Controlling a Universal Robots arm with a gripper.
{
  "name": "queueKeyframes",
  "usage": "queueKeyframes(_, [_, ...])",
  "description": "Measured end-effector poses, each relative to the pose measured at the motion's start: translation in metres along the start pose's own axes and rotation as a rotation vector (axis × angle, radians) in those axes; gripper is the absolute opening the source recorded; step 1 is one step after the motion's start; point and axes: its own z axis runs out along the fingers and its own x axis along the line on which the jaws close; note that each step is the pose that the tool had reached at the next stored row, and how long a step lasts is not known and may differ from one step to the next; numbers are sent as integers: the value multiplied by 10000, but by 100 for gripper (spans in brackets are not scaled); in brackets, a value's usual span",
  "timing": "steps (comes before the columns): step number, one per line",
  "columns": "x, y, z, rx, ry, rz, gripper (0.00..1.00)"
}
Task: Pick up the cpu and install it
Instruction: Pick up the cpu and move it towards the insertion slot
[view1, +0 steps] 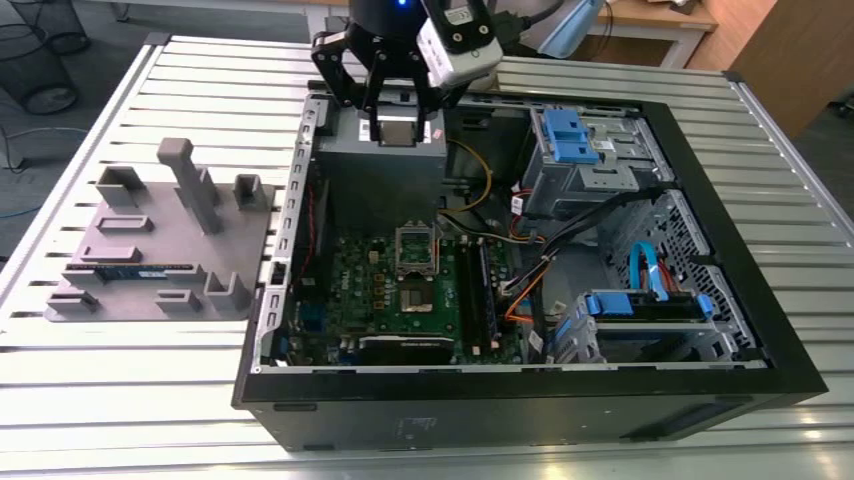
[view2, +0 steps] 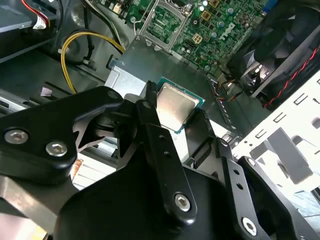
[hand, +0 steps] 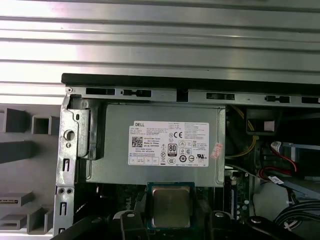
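Note:
My gripper (view1: 403, 135) hangs over the grey power supply (view1: 380, 170) at the back of the open computer case (view1: 534, 400), shut on the cpu. The cpu (view2: 175, 106) is a small square chip with a silvery top and a green edge, held flat between the black fingers (view2: 150, 125). In the first wrist view the cpu (hand: 171, 206) sits just past the power supply's labelled face (hand: 160, 145). The open socket (view1: 416, 258) lies on the green motherboard, nearer the case front than the gripper. In the second wrist view the socket (view2: 162, 22) is beyond the chip.
A grey fixture block (view1: 160, 240) with a memory stick (view1: 130, 270) sits on the slatted table at the exterior view's left. Blue drive cages (view1: 581, 140), cables (view1: 534, 270) and a fan (view2: 280, 45) crowd the case's other side.

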Motion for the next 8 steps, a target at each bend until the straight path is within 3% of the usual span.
queueKeyframes(4, [-2, -7, -1, 0, 1, -2, 47])
queueKeyframes(8, [-1, -56, -2, 0, 0, -1, 47])
